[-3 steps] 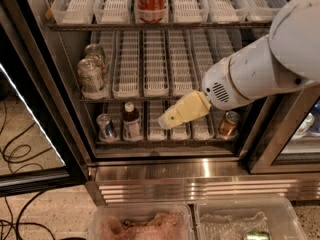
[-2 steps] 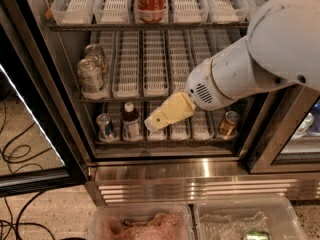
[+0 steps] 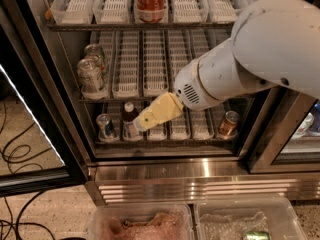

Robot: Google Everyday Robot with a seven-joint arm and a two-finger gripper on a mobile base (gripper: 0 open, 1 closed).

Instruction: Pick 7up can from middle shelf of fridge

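Two pale silvery-green 7up cans stand in the left lane of the middle shelf [image 3: 131, 98], one [image 3: 90, 77] in front and one [image 3: 95, 53] behind it. The fridge [image 3: 200, 171] is open, with white slotted trays on each level. My gripper [image 3: 146, 119], cream-coloured on a big white arm [image 3: 260, 59], hangs in front of the shelves. It is below and to the right of the cans, apart from them, and overlaps the bottom shelf beside a dark bottle [image 3: 129, 120].
A red cola can [image 3: 150, 1] stands on the top shelf. The bottom shelf holds a small blue-silver can [image 3: 105, 127] and a copper can [image 3: 229, 124]. The black door frame [image 3: 35, 89] runs down the left. Two clear bins [image 3: 145, 223] sit on the floor, and cables [image 3: 15, 154] lie at the left.
The arm has swung left and slightly down, carrying the gripper from the right-middle lanes toward the dark bottle. The cans have not moved.
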